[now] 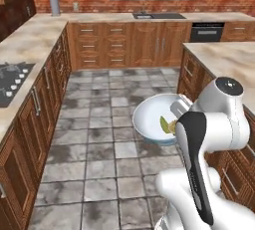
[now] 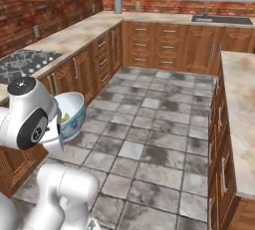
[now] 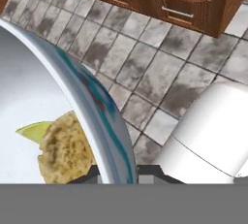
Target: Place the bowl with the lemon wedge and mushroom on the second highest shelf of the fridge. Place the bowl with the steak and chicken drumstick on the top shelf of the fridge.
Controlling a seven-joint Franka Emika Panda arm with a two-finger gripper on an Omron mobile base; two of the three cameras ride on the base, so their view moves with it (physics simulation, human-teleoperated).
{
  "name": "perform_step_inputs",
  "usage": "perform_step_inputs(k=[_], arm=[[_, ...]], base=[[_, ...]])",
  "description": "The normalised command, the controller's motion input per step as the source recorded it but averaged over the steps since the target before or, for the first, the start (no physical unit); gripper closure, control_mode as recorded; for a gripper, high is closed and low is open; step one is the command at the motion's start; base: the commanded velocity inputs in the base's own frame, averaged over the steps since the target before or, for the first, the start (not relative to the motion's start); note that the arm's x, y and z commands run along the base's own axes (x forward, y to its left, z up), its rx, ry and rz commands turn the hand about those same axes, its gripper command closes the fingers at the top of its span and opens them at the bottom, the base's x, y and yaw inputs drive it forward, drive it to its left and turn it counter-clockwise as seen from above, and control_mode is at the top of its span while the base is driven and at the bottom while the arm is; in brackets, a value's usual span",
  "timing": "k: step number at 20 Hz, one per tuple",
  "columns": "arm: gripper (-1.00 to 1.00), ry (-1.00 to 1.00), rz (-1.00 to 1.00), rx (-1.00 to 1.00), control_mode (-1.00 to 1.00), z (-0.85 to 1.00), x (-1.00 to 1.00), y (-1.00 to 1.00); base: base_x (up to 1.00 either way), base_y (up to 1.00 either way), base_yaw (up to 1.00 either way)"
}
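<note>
Bowl (image 1: 152, 122) sits centre-right of the left base frame, carried up off the tiled floor (image 1: 99, 139) and tipped so its white inside faces the camera. The lemon wedge (image 1: 163, 122) and the tan mushroom (image 1: 172, 126) lie low on its right side, against the arm.

In the right base frame the bowl (image 2: 73, 114) shows at centre-left, blue-patterned outer wall visible, partly behind the arm's white joint.

In the hand frame the bowl rim (image 3: 104, 106) runs as a curve from upper left to bottom centre. Gripper (image 3: 116, 173) is closed tight over that rim at the bottom edge, one dark fingertip (image 3: 83, 175) inside the bowl, the other outside. Mushroom (image 3: 65, 148) lies just above the inner tip, with the lemon wedge (image 3: 34, 131) touching its left side.

Wooden cabinets (image 1: 124, 42) line the back wall, beneath a marbled counter (image 1: 30, 42).
</note>
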Motion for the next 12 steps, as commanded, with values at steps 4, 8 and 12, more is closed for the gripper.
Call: perform_step_inputs(k=[4,8,12], arm=[[1.0,0.0,0.0,0.0,1.0,0.0,0.0,0.0],[1.0,0.0,0.0,0.0,1.0,0.0,0.0,0.0],[1.0,0.0,0.0,0.0,1.0,0.0,0.0,0.0]], base=[[1.0,-0.26,-0.18],[1.0,-0.25,-0.16],[1.0,-0.26,-0.15]])
